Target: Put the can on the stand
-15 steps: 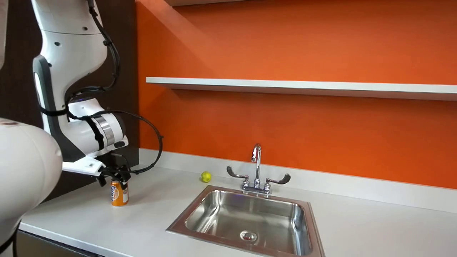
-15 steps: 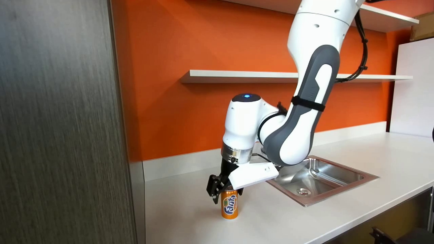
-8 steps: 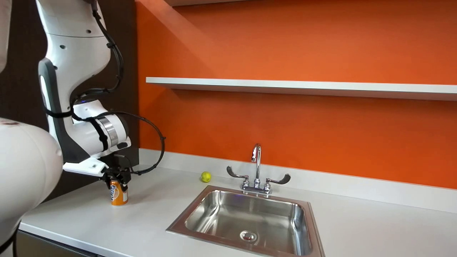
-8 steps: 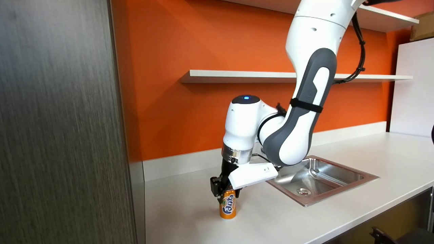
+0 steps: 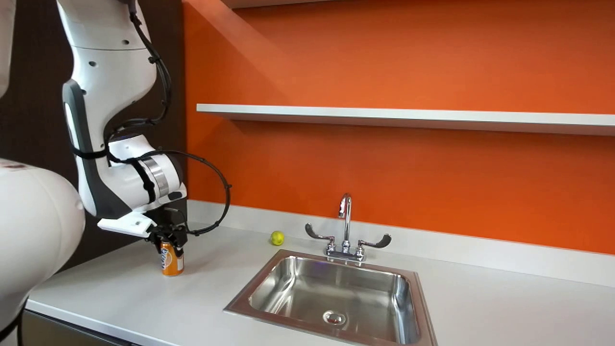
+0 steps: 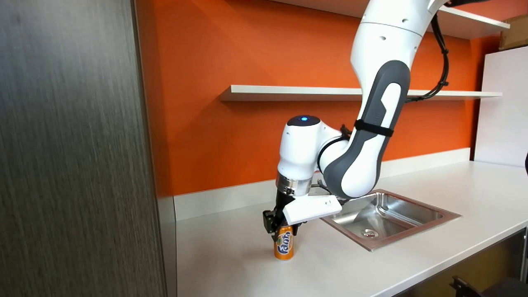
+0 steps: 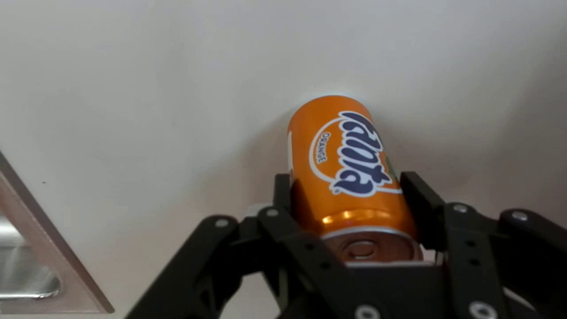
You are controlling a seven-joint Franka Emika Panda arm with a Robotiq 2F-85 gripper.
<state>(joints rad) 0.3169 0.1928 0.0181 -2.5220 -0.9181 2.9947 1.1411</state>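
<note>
The orange can (image 5: 171,263) stands upright at the left part of the countertop, also visible in an exterior view as the can (image 6: 284,247). My gripper (image 7: 346,190) is shut on it, with a black pad pressed to each side near its top. In the wrist view the logo faces the camera and the silvery lid is partly covered by the gripper. Whether the can's base touches the counter, I cannot tell. The stand, a long white shelf board (image 5: 403,114), runs along the orange wall well above the gripper; my arm crosses before the shelf (image 6: 297,90).
A steel sink (image 5: 283,262) with a faucet (image 5: 346,221) lies to the right of the can in both exterior views. A yellow-green ball (image 5: 277,238) rests near the backsplash. A dark panel (image 6: 78,148) borders the counter, and a higher shelf (image 6: 470,24) hangs overhead.
The jaws have closed onto the can. Gripper and can have since shifted together to the right in both exterior views, and slightly up in one of them.
</note>
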